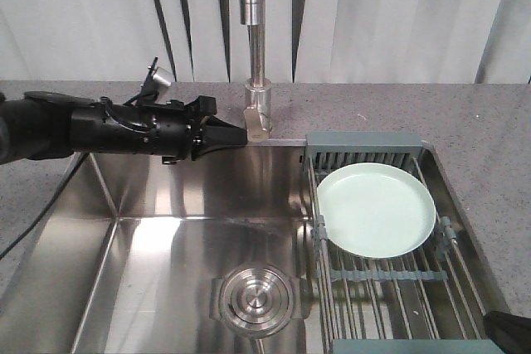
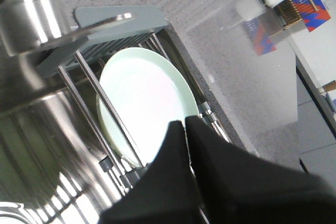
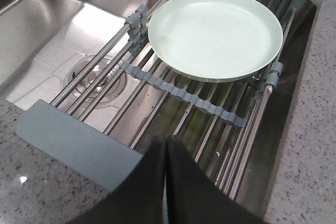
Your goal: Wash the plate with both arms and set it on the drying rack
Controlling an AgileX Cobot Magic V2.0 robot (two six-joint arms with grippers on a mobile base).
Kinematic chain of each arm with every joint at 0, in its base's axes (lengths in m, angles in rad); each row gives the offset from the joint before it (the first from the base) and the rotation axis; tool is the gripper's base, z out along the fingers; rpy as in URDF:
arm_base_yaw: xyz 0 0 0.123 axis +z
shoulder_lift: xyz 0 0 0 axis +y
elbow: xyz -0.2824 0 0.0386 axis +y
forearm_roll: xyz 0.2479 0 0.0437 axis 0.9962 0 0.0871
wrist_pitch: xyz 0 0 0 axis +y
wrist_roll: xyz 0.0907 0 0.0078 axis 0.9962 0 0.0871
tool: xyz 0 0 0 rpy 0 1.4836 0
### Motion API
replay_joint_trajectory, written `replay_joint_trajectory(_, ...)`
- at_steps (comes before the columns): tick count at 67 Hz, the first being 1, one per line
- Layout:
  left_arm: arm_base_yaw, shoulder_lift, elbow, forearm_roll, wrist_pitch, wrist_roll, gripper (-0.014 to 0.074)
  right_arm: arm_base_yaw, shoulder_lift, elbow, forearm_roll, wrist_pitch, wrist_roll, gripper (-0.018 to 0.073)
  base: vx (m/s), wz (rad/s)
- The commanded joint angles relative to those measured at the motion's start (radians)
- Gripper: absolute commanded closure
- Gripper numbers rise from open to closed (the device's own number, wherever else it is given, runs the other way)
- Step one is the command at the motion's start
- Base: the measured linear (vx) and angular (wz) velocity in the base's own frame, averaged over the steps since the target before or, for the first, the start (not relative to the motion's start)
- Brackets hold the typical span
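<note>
Nearest the front camera sits the round drain strainer [image 1: 257, 298] in the sink [image 1: 166, 205]. At left, the left gripper [image 1: 236, 135] hovers by the faucet [image 1: 255, 55], jaws closed, empty. Rightward, the plate [image 1: 376, 209] lies flat on the drying rack [image 1: 365, 148]; the right gripper [image 3: 165, 153] hangs closed over its near end. The plate is already where it should end up; next, the closed left gripper must push on to the faucet handle.

Plate [image 1: 376, 210] lies flat on drying rack [image 1: 390, 279] across the sink's [image 1: 166, 230] right side. My left gripper [image 1: 241, 135] is closed, empty, pointing at the faucet [image 1: 257, 80] base, above the sink's back edge. Drain strainer [image 1: 255, 298] sits bottom center.
</note>
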Motion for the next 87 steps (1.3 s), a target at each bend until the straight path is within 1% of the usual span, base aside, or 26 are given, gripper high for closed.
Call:
replay_joint_trajectory(1, -0.027, 0.001, -0.071, -0.094, 0.052, 0.002, 0.0603, -0.003, 0.006, -0.028, 0.003, -0.058, -0.007, 0.0564, 0.0, 0.0)
replay_joint_trajectory(4, -0.035, 0.02, -0.09, -0.1, 0.044, 0.002, 0.0603, -0.003, 0.006, -0.028, 0.003, -0.058, -0.007, 0.0564, 0.0, 0.0)
replay_joint_trajectory(18, -0.036, 0.113, -0.199, -0.167, 0.044, -0.025, 0.0603, -0.003, 0.006, -0.028, 0.003, -0.058, -0.007, 0.0564, 0.0, 0.0)
replay_joint_trajectory(36, -0.036, 0.219, -0.349, -0.167, 0.048, -0.108, 0.0603, -0.003, 0.006, -0.028, 0.003, -0.058, -0.007, 0.0564, 0.0, 0.0)
replay_joint_trajectory(50, -0.035, 0.246, -0.42, -0.167, 0.027, -0.11, 0.0603, -0.003, 0.006, -0.028, 0.003, -0.058, -0.007, 0.0564, 0.0, 0.0)
replay_joint_trajectory(63, -0.035, 0.247, -0.458, -0.167, -0.045, -0.11, 0.0603, -0.003, 0.006, -0.028, 0.003, -0.058, -0.007, 0.0564, 0.0, 0.0)
replay_joint_trajectory(69, -0.035, 0.247, -0.467, -0.168, -0.058, -0.11, 0.0603, -0.003, 0.006, -0.028, 0.003, -0.058, -0.007, 0.0564, 0.0, 0.0)
replay_joint_trajectory(80, -0.035, 0.247, -0.467, -0.167, -0.045, -0.11, 0.0603, -0.003, 0.006, -0.028, 0.003, -0.058, -0.007, 0.0564, 0.0, 0.0)
replay_joint_trajectory(87, -0.035, 0.246, -0.467, -0.168, -0.002, -0.11, 0.0603, -0.003, 0.006, -0.028, 0.003, -0.058, -0.007, 0.0564, 0.0, 0.0)
